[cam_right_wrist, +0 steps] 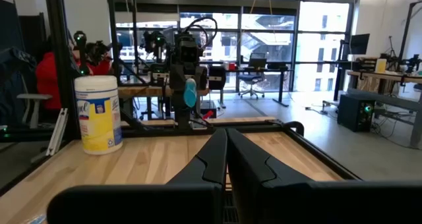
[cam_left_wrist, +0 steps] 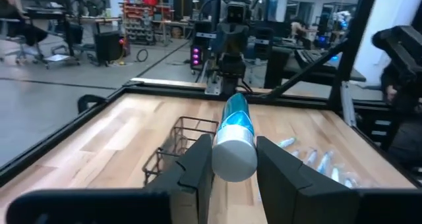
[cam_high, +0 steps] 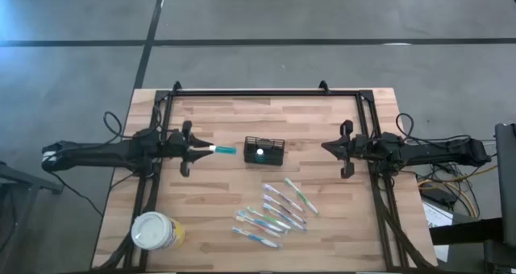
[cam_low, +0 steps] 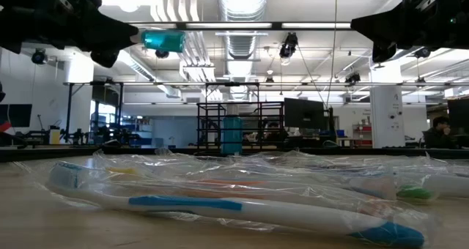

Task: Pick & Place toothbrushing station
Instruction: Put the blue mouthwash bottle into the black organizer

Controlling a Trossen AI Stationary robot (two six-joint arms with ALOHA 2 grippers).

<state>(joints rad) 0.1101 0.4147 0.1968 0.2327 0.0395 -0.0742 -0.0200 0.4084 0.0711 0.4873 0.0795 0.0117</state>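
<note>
The black wire-mesh basket (cam_high: 264,151) stands on the wooden table near its middle, with a teal tube with a white cap standing inside it. It also shows in the left wrist view (cam_left_wrist: 177,147). My left gripper (cam_high: 205,149) is just left of the basket, raised above the table, and shut on another teal tube with a white cap (cam_high: 223,149). The tube's teal end points toward the basket. My right gripper (cam_high: 326,147) is right of the basket, shut and empty, and its fingers meet in the right wrist view (cam_right_wrist: 226,151). My left gripper pinches the tube's white cap end (cam_left_wrist: 234,159) between its two fingers (cam_left_wrist: 198,165). The fingers lie level, coming from the table's left, along the tube. The tube's teal body (cam_left_wrist: 235,118) sticks out forward past the fingertips, about level and clear of the table (cam_low: 163,40).
Several plastic-wrapped toothbrushes (cam_high: 274,213) lie on the table nearer the front, to the right of centre, and fill the low view (cam_low: 220,198). A round white-lidded yellowish tub (cam_high: 157,231) stands at the front left. A black frame (cam_high: 266,93) runs round the table.
</note>
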